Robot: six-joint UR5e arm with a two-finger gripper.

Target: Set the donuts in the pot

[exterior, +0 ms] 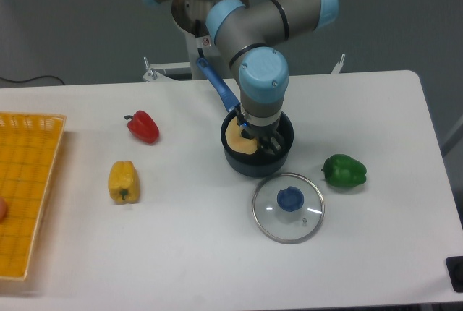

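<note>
The tool (262, 140) sat down inside the pot (257, 158); whether it pinched the donut (237, 137) or had let go could not be told. The donut lay tilted against the pot's left rim. Lifting carelessly might have dragged it out or nudged the pot toward the glass lid (288, 207).

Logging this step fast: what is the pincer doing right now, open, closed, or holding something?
Pincer: down inside the pot, right beside the donut; the wrist hides its fingers, so open or closed cannot be told.
</note>
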